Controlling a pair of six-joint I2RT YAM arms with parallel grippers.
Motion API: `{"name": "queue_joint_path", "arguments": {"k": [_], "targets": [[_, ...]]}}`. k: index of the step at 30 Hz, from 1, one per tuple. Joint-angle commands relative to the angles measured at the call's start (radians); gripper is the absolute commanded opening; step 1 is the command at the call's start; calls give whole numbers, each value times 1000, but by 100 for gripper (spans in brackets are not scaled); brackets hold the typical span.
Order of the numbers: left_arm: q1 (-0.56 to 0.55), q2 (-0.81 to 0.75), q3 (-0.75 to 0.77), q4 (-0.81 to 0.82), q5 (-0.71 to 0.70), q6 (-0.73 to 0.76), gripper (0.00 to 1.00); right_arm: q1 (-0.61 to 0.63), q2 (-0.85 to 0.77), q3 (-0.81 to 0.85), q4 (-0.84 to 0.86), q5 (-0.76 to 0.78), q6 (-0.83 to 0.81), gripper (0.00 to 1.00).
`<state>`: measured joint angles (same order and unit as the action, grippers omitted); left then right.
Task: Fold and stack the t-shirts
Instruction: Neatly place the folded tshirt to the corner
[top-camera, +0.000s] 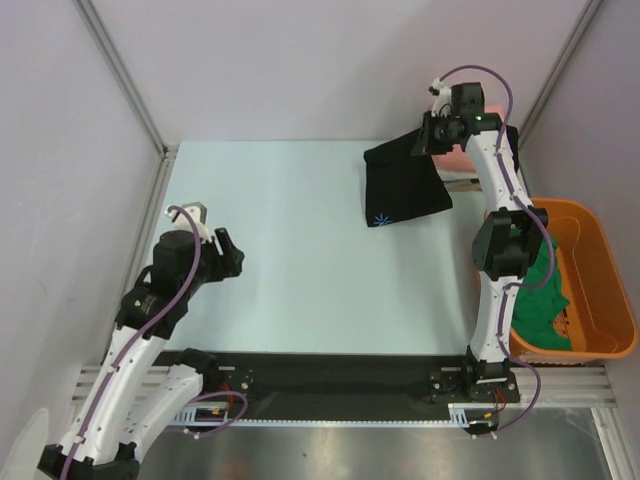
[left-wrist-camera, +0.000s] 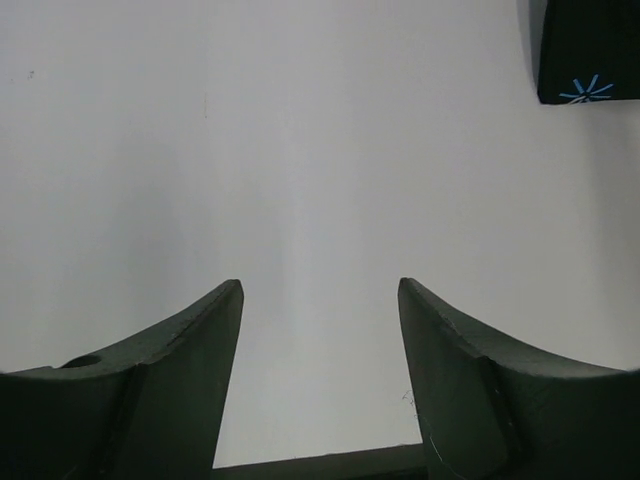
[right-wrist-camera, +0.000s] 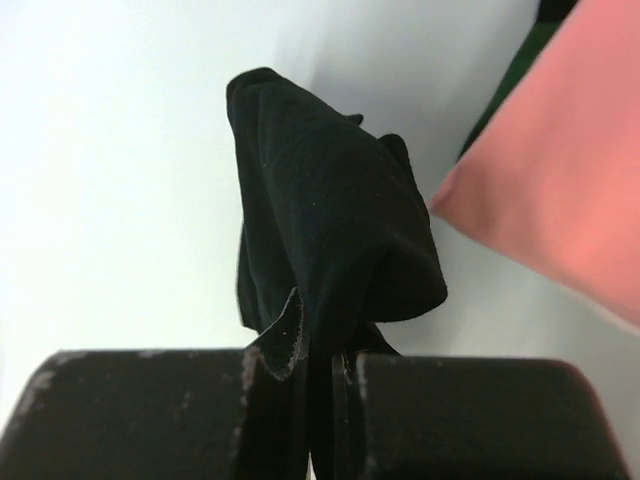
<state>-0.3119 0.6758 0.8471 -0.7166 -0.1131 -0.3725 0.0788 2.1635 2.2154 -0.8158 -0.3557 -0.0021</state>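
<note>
Two states noted: R gripper clamped black t-shirt edge; L gripper stood w/ jaws apart, idle. Rec.: lower fold flat, squared on pink t-shirt.

A pale blue table stands between plain white walls with grey corner posts, evenly lit.
</note>
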Motion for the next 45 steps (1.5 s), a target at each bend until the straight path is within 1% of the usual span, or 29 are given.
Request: {"name": "queue_joint_path", "arguments": {"k": [1, 2, 6, 8, 9, 16, 25, 33, 42, 45], "targets": [[-1, 13, -2, 31, 0, 21, 69, -37, -74, 147, -19, 0, -53, 0], [-1, 18, -2, 29, 0, 21, 69, -43, -73, 185, -23, -3, -55, 0], [-1, 30, -2, 29, 0, 21, 69, -68, -76, 254, -19, -38, -70, 0], [-1, 36, -3, 31, 1, 21, 69, -71, -77, 277, -11, -48, -61, 0], [-1, 38, -3, 31, 1, 21, 69, -101, -80, 297, 0, -49, -55, 0], [-1, 57, -3, 31, 1, 23, 68, -154, -71, 368, 36, -86, -49, 0], [-1, 80, -3, 28, 3, 21, 68, -227, -36, 368, 124, -138, -18, 0], [-3, 97, -3, 26, -2, 20, 67, -267, 58, 377, 253, -163, 62, 0], [-4, 122, -3, 22, -10, 15, 66, -313, 148, 398, 340, -175, 109, 0], [-22, 117, -3, 14, -26, 9, 66, -323, 182, 403, 368, -152, 117, 0]]}}
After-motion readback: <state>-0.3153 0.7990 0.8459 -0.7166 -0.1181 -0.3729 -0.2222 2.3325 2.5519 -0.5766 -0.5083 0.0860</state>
